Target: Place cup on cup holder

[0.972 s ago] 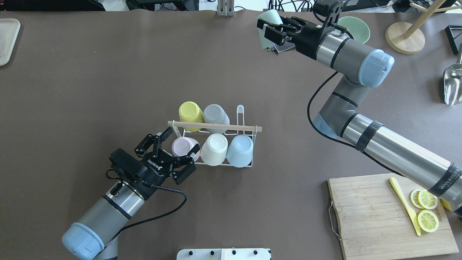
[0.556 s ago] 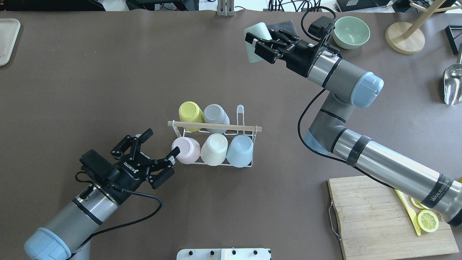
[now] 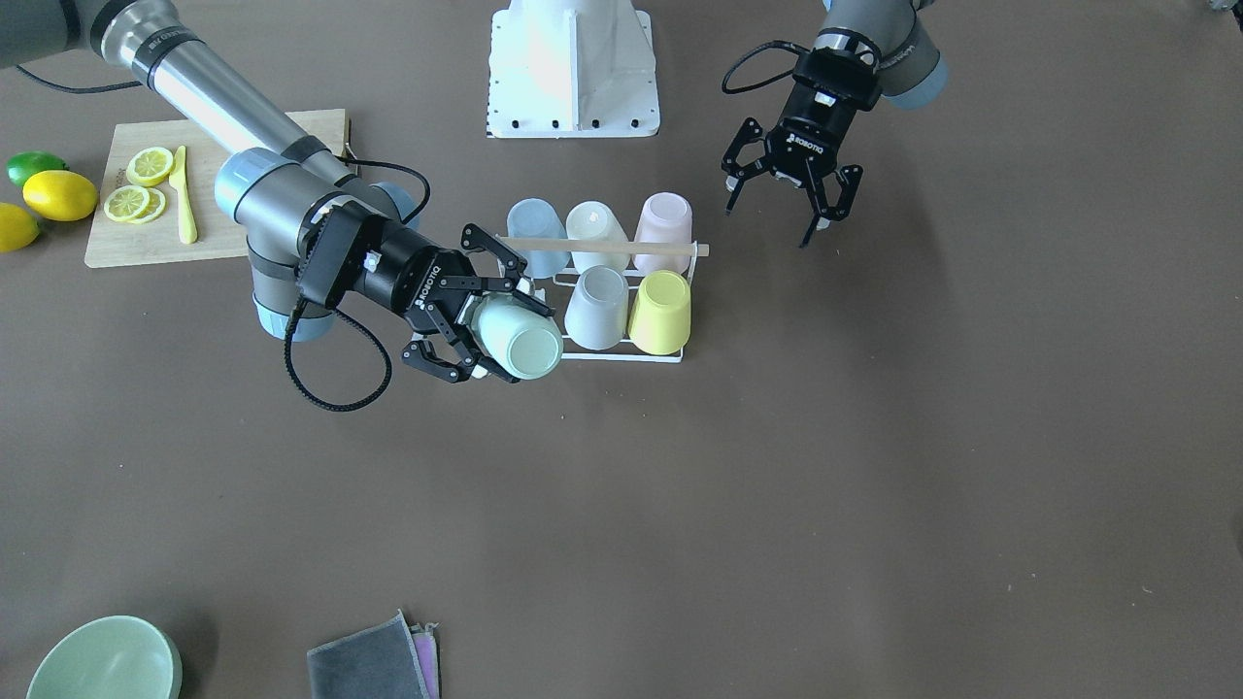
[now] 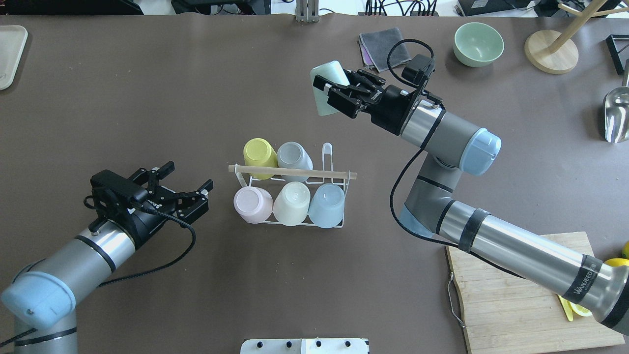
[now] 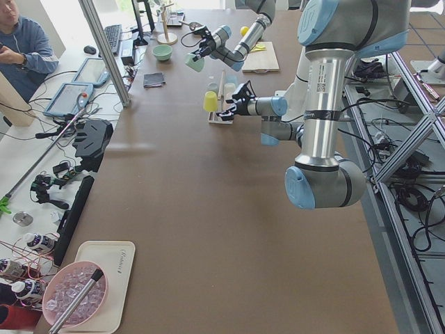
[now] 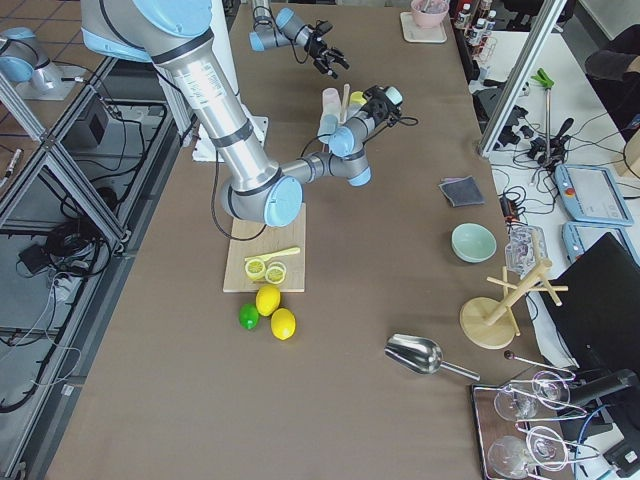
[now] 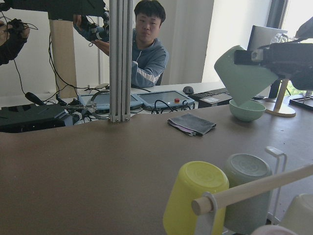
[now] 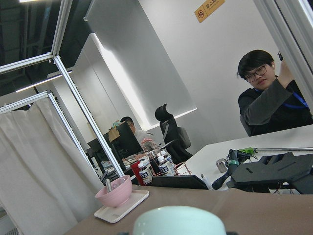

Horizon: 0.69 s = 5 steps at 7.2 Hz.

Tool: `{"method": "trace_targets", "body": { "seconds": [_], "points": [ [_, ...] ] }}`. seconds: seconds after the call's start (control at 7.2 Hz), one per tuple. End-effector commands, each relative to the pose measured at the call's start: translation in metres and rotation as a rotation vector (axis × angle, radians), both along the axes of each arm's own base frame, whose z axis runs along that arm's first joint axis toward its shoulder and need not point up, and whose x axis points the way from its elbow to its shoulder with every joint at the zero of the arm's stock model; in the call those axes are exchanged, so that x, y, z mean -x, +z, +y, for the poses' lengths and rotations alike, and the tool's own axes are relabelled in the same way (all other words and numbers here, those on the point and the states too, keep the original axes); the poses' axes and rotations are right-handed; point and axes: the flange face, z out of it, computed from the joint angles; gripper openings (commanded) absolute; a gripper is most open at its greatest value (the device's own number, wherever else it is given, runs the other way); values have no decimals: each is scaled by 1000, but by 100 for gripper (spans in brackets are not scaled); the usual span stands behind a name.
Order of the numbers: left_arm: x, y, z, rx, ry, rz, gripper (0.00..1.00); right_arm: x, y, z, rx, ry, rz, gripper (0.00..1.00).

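Note:
The cup holder [image 4: 334, 173] is a white wire rack with a wooden rod, standing mid-table. It holds several upside-down cups: yellow [image 4: 259, 152], grey [image 4: 293, 156], pink [image 4: 251, 204], cream [image 4: 292, 201] and blue [image 4: 327, 204]. Its far right prong [image 4: 327, 151] is bare. My right gripper [image 4: 339, 93] is shut on a mint green cup [image 4: 324, 91], held tilted in the air beyond the rack; it also shows in the front view [image 3: 520, 345]. My left gripper [image 4: 190, 178] is open and empty, left of the pink cup and apart from it.
A grey cloth [image 4: 381, 42], a green bowl [image 4: 478, 43] and a wooden stand [image 4: 550, 49] lie at the far right. A metal scoop [image 4: 616, 113] is at the right edge. A cutting board [image 4: 511, 295] with lemon slices is near right. A tray [image 4: 10, 54] is far left.
My left gripper has drawn back to the left, away from the pink cup, still open. My right gripper has carried the mint cup left and nearer to the rack.

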Motion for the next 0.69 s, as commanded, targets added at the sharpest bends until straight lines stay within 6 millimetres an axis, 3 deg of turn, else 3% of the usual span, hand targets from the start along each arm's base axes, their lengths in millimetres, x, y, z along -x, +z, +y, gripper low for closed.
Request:
{"method": "trace_targets", "body": {
  "seconds": [0.0,0.14,0.28,0.56],
  "points": [
    [58,34,-75,269,90,-88,99,27,3,29,-13,-97,12,0],
    [96,63,-99,397,148,-138,99,29,5,36,-40,-140,25,0],
    [156,93,-130,557,179,-145,99,31,8,39,-56,-173,41,0],
    [258,156,-166,919,253,-154,99,31,13,42,-73,-198,59,0]
  ]
}}
